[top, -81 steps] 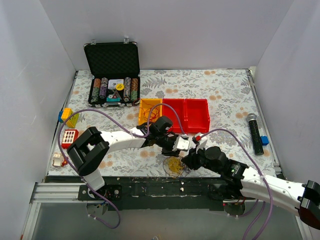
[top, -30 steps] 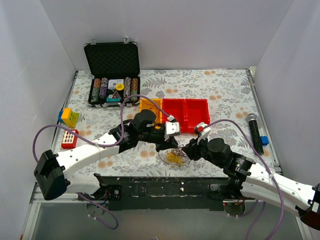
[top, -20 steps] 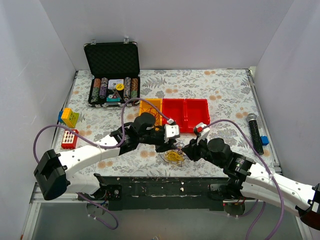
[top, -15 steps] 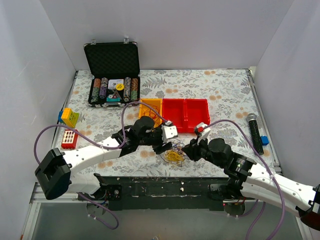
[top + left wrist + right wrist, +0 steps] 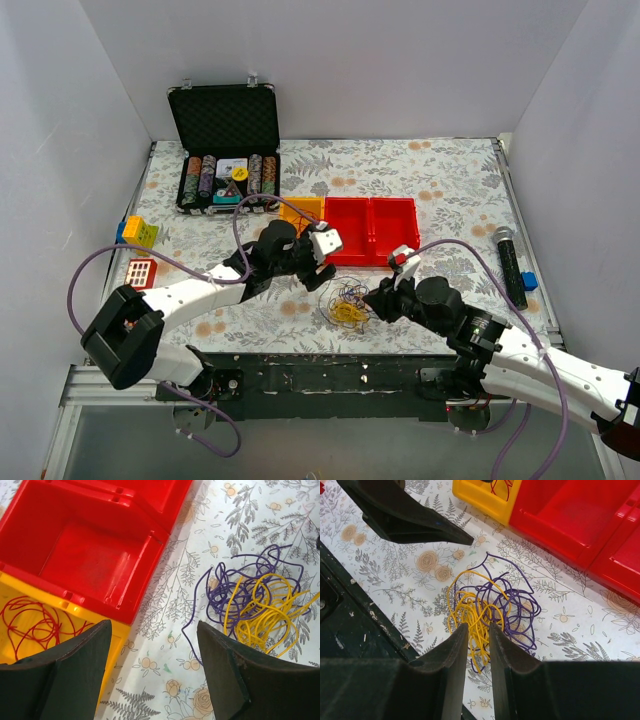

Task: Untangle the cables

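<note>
The cables (image 5: 347, 305) are a small tangle of yellow and purple wire on the flowered table, just in front of the red bins. My left gripper (image 5: 322, 264) hangs up and to the left of the tangle. In the left wrist view it (image 5: 154, 625) is open with only tablecloth between its fingers, and the cables (image 5: 257, 605) lie to the right. My right gripper (image 5: 374, 297) meets the tangle's right side. The right wrist view shows it (image 5: 478, 626) closed to a narrow gap with yellow strands of the cables (image 5: 490, 605) caught in it. A separate red wire (image 5: 35, 625) lies coiled in the yellow bin (image 5: 112, 635).
The yellow bin (image 5: 298, 210) and two red bins (image 5: 372, 228) stand behind the tangle. An open case of poker chips (image 5: 225, 150) sits at the back left. Toy blocks (image 5: 138, 235) lie at the left edge and a black cylinder (image 5: 510, 265) at the right. The table's dark front rail (image 5: 330, 375) runs close below the tangle.
My left gripper has opened, let go of the wires and drawn back up-left toward the bins. The stretched tangle has slackened onto the table. The right gripper has risen.
</note>
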Motion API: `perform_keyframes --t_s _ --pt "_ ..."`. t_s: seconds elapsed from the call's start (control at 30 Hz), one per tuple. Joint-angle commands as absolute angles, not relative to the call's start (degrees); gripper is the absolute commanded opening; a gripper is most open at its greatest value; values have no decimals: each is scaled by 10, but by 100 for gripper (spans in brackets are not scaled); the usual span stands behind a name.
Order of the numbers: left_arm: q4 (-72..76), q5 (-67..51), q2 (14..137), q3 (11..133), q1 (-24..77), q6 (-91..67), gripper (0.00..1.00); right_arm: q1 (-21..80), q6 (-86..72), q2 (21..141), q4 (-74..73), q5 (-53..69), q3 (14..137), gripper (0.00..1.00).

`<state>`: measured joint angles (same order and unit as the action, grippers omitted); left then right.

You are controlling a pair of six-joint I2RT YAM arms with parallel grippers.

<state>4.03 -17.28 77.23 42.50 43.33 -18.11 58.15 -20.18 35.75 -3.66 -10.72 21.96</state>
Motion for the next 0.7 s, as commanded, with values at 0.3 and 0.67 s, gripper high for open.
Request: perform_keyframes --t_s 0.3,0.67 --pt "30 -282 829 428 435 13 69 583 -213 350 -5 -106 210 31" --pt "62 -292 880 451 441 64 65 583 -217 335 6 -99 207 31"
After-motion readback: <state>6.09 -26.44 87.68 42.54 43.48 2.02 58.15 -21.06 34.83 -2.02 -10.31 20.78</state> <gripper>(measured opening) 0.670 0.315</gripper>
